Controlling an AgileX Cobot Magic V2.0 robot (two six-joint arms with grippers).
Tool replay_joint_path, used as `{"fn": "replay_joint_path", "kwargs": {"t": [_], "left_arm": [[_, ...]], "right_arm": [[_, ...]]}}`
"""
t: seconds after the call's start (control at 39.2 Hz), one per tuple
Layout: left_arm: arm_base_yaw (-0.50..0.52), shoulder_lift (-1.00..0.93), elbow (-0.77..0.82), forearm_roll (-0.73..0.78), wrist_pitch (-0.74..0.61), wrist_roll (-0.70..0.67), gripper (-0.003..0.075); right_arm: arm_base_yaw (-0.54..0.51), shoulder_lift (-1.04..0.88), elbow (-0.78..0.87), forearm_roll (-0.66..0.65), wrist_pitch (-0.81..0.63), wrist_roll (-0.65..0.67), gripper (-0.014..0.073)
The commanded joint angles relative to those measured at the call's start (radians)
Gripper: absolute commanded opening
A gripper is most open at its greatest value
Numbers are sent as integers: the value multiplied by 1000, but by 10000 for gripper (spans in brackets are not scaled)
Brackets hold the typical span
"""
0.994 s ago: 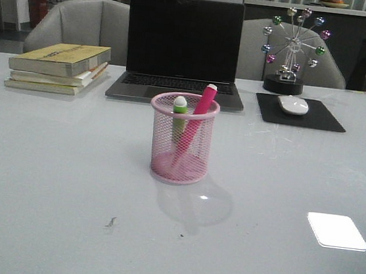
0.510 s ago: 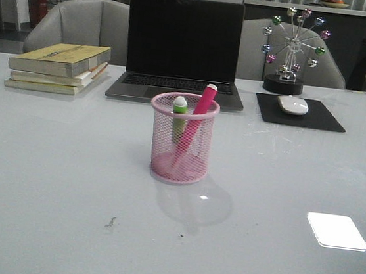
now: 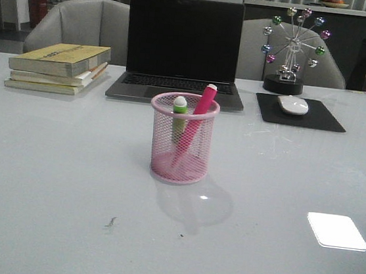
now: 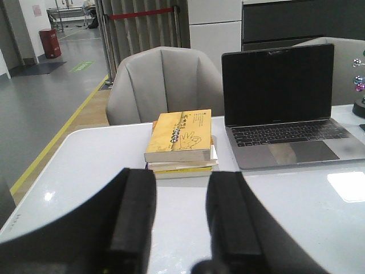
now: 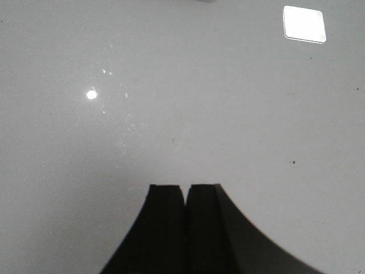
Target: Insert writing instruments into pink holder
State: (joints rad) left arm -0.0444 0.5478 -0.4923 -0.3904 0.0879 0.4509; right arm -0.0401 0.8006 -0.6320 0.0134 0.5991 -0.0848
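Both markers, green (image 3: 180,106) and pink (image 3: 205,101), stand tilted inside the pink holder (image 3: 181,139) at frame centre, neither arm near; left gripper (image 4: 181,222) parted and empty, right gripper (image 5: 185,197) pressed closed, empty.

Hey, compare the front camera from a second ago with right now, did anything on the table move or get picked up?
Nothing visibly changed. The green marker and pink marker stand in the pink holder as before, the pink one leaning right. The books, laptop and mouse sit where they were, and neither arm shows in the front view.
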Motion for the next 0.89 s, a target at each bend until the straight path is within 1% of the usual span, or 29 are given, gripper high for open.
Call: {"fn": "replay_joint_path", "kwargs": {"t": [0.0, 0.23, 0.31, 0.41, 0.46, 0.59, 0.64, 0.71, 0.87], "left_arm": [[1, -2, -30, -8, -81, 0, 311], [1, -2, -30, -8, -81, 0, 311], [1, -2, -30, -8, -81, 0, 311], [1, -2, -30, -8, -81, 0, 311], [1, -2, -30, -8, -81, 0, 311], [1, -2, -30, -8, -81, 0, 311], [1, -2, -30, -8, -81, 0, 311], [1, -2, -30, -8, -81, 0, 311], [1, -2, -30, -8, -81, 0, 311]], "right_arm": [[-2, -5, -29, -3, -67, -4, 56], [-2, -20, -26, -4, -67, -4, 56], [-2, -47, -26, -29, -67, -4, 56], [-2, -105, -24, -30, -67, -4, 56], [-2, -146, -24, -20, -74, -4, 56], [-2, -241, -16, 61, -77, -4, 56], [-2, -293, 1, 99, -91, -4, 56], [-2, -374, 58, 135, -150, -4, 56], [-2, -545, 185, 140, -272, -4, 56]]}}
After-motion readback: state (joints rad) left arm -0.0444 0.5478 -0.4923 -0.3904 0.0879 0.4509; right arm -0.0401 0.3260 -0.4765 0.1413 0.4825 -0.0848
